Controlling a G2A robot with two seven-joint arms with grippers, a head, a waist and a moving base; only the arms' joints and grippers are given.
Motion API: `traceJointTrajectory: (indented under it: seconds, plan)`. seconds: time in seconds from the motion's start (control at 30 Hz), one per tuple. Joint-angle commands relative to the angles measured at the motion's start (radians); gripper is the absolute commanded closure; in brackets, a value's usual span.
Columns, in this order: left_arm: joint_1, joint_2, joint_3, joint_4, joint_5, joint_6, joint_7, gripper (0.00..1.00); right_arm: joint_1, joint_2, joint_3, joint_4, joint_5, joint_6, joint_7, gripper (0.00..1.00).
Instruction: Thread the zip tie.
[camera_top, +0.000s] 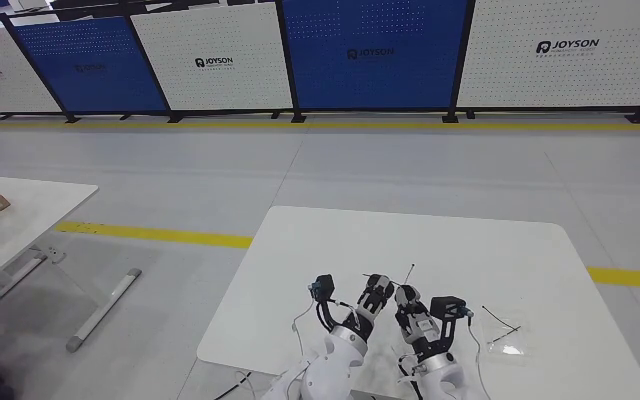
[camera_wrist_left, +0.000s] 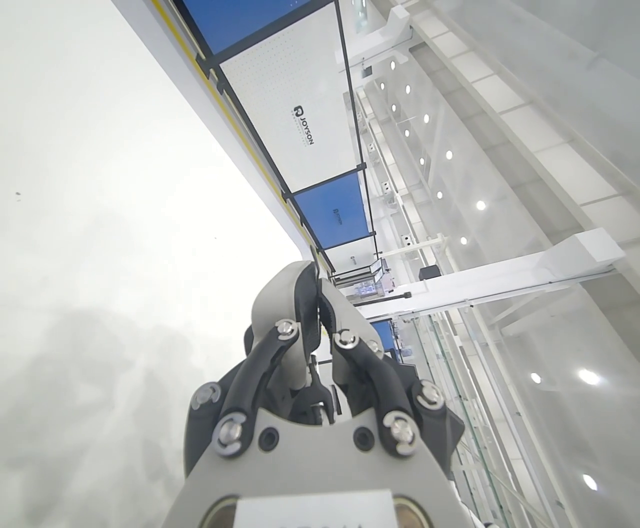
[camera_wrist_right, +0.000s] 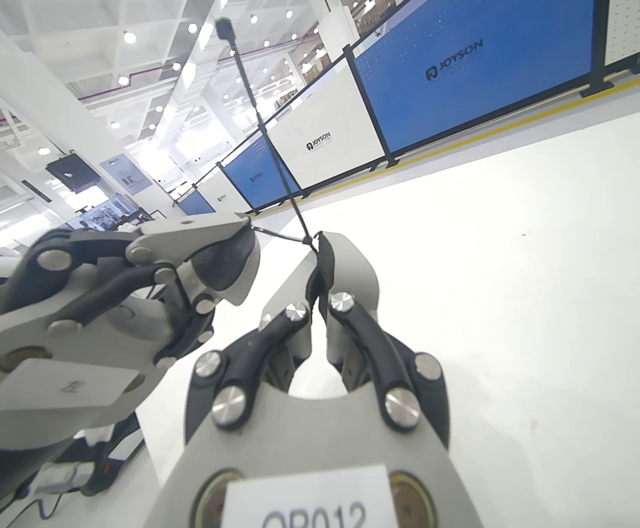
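The hall is bright, lit evenly by many round ceiling lamps (camera_wrist_left: 480, 205). The white table (camera_top: 480, 250) glares almost to plain white; the floor (camera_top: 300, 170) toward 12 o'clock has soft light. Wrist views bend straight lines near their edges.

"What are the ends made of?"

"The left gripper (camera_wrist_left: 318, 282) and the right gripper (camera_wrist_right: 319, 245) match. Both have pale grey metal fingers, black ribbed pads (camera_wrist_left: 306, 310) and curved black links (camera_wrist_right: 367, 332) pinned with round silver screws (camera_wrist_right: 402, 407)."

"Any markings?"

"There's a white label (camera_wrist_right: 305, 495) with black print on the grey base plate. From above I see rounded white arm shells (camera_top: 335, 372) and a thin dark cable (camera_top: 238, 384)."
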Motion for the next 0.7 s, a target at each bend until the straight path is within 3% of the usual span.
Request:
traceJointTrajectory:
  seconds: [0.0,0.67]
  plan:
    - [0.0,0.0,-0.001,0.001,0.001,-0.01,-0.002,1.0,0.003,0.0,-0.002,0.005,-0.001,0.001,0.002,1.0]
    - [0.014,-0.002,0.008,-0.022,0.005,-0.092,-0.02,1.0,0.011,0.002,-0.017,0.025,-0.039,0.002,0.007,1.0]
